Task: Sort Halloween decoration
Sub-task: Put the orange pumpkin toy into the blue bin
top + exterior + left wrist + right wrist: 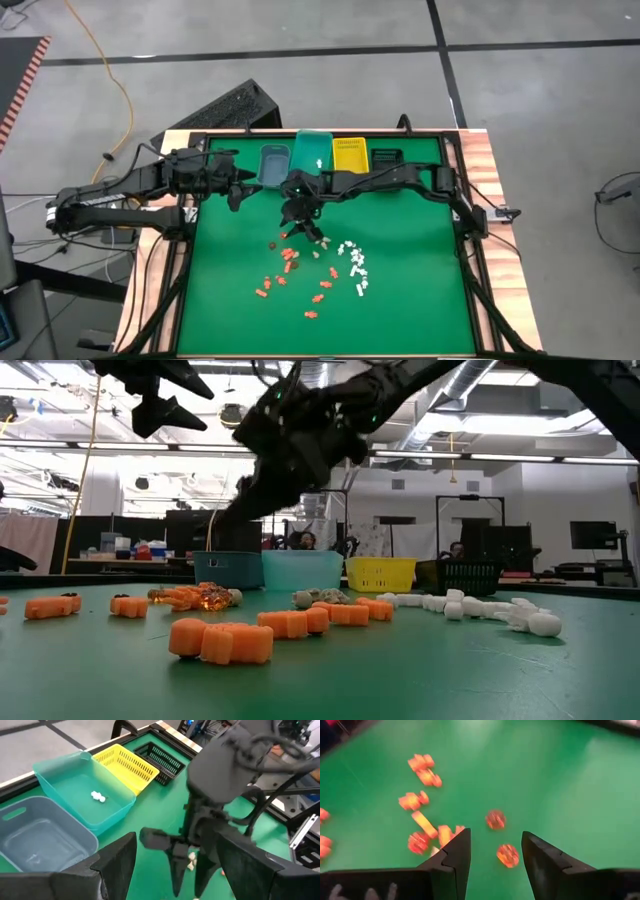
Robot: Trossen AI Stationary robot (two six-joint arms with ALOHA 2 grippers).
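The Halloween decoration lies loose on the green mat: orange pieces, white pieces and a few tan ones. One white piece lies in the teal bin. My right gripper is open and hangs above the far end of the orange cluster. An orange piece lies on the mat below the gap between its fingers. My left gripper is open and empty. It hovers beside the blue-grey bin and points toward the right gripper.
Along the mat's far edge stand the blue-grey bin, the teal bin, a yellow basket and a black basket. A raised black frame borders the mat. The two grippers are close together near the bins. Bare mat lies near its near edge.
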